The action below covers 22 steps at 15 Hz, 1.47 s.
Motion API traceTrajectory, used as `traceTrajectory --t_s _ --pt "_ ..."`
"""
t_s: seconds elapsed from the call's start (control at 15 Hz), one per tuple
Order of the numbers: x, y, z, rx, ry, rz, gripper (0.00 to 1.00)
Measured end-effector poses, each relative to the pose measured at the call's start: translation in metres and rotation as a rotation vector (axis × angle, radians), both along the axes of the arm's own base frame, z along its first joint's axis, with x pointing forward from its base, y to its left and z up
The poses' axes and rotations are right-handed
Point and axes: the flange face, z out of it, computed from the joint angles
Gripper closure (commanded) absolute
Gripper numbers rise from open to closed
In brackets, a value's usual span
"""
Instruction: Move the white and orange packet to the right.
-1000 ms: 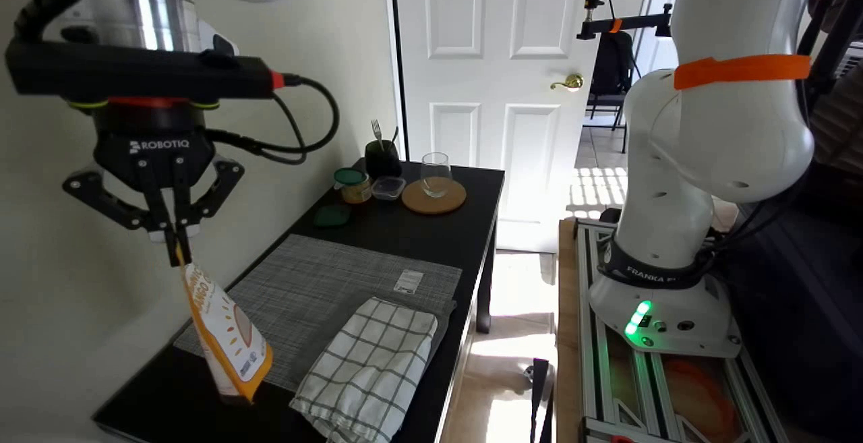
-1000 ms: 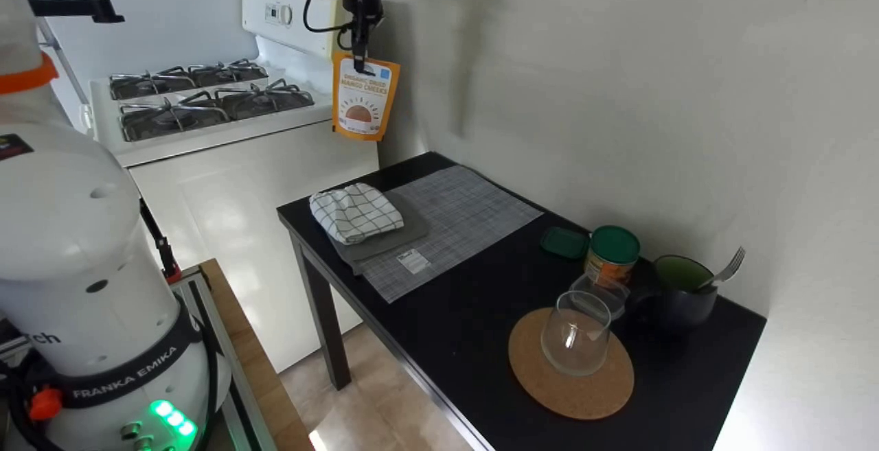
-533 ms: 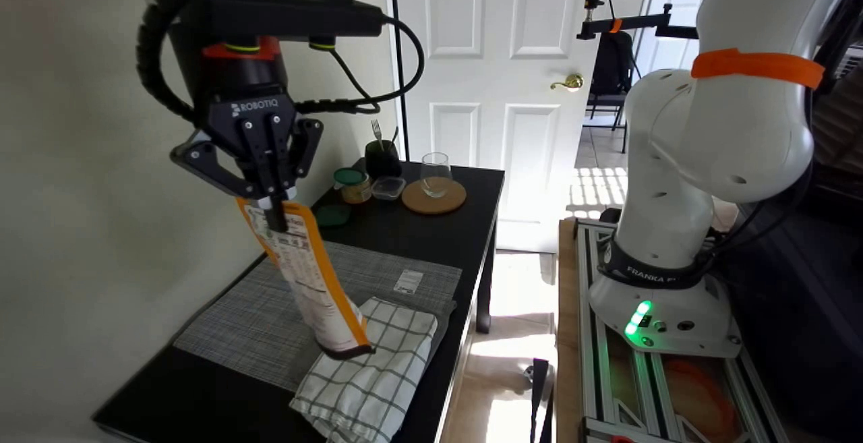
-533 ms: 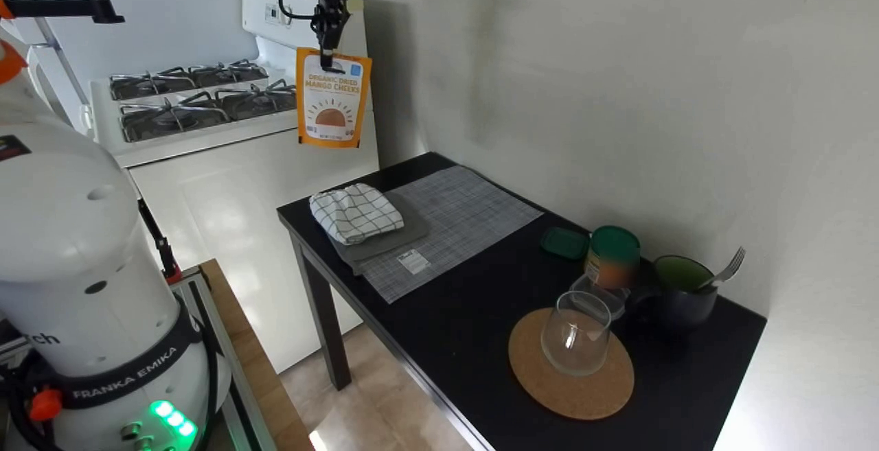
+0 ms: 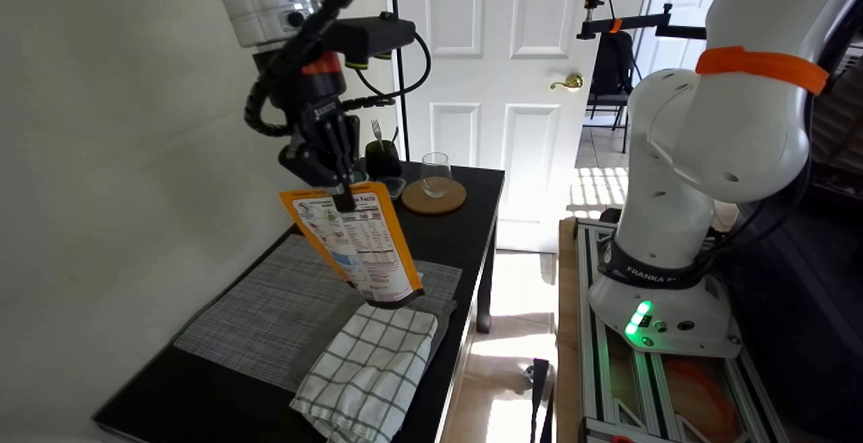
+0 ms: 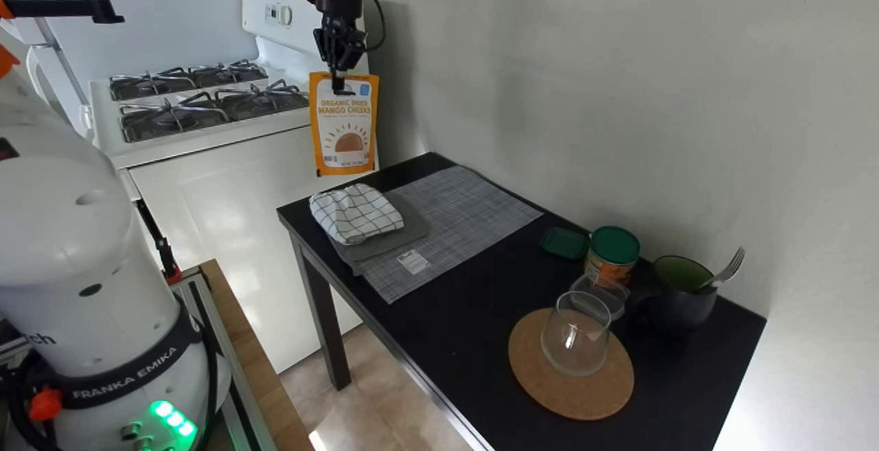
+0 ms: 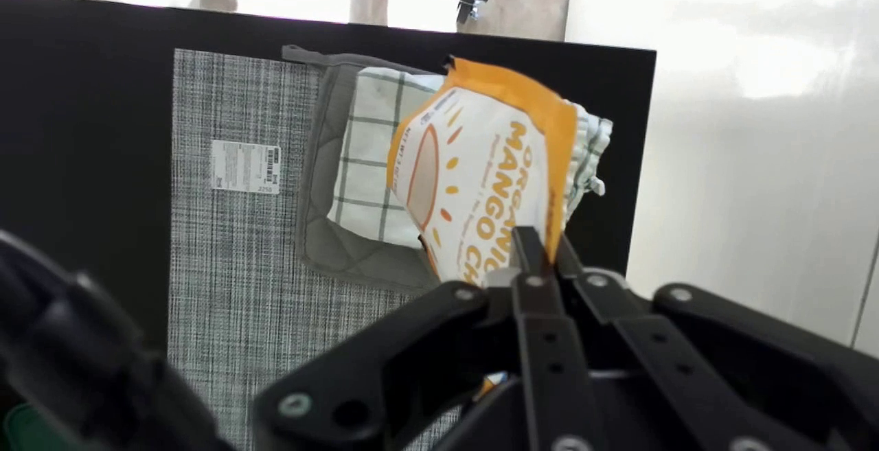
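We have the packet [image 6: 343, 125] aloft, gripper [image 7: 548, 239] pinching its top edge. Setting down rightward remains, we judge.

The packet [image 6: 345, 123] is orange and white, the cloth [image 6: 356, 214] white with dark checks, the table [image 6: 467, 327] black.

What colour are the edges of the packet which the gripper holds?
Orange; the packet shows best in an exterior view.

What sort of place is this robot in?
Probably a home kitchen: in an exterior view, a white stove stands near a black table, which holds a dark mug with a fork in it.
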Motion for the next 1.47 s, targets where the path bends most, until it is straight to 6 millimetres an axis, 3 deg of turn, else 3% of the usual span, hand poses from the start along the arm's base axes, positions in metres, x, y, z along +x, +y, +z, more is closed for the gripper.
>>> traceTrajectory --t_s 0.47,0.73,0.87,1.27,1.47 --pt "-0.044 -0.094 -0.033 0.180 -0.071 -0.025 0.97" --pt "-0.049 -0.100 -0.031 0.183 -0.083 -0.027 0.99" --pt "-0.047 -0.115 -0.032 0.143 -0.098 -0.021 0.99" --pt "-0.055 -0.212 -0.048 0.065 -0.184 -0.054 0.99" --pt "-0.060 -0.251 -0.063 0.069 -0.247 -0.132 0.99"
